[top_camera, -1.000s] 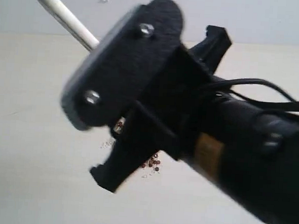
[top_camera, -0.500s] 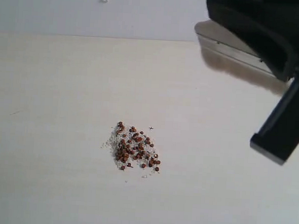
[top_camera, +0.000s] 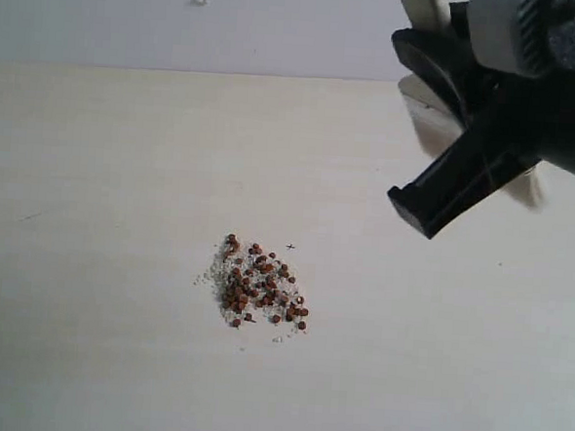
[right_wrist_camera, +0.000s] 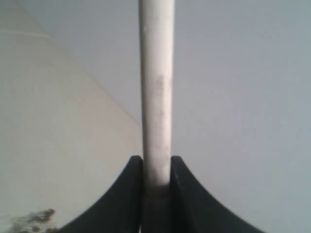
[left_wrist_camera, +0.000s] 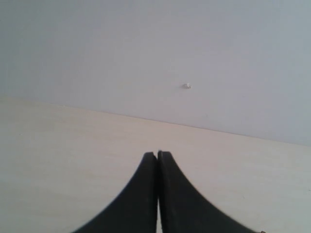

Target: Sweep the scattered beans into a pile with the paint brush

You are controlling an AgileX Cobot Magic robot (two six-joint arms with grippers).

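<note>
Exterior view placed the beans point(top_camera: 259, 287) at eight o'clock from the right gripper point(right_wrist_camera: 156, 165), clamped on the paint brush point(right_wrist_camera: 156, 87) by its light, stiff, probably slippery handle, a sound hold; the left gripper point(left_wrist_camera: 157, 158) was closed and empty.

The left pincer point(left_wrist_camera: 157, 154) and right pincer point(right_wrist_camera: 156, 162) are matte black, their jaws curved and tapering.

The paint brush point(right_wrist_camera: 156, 87) handle is cut off by the picture's edge, its bristle end partly hidden behind the right pincer point(right_wrist_camera: 156, 160).
</note>
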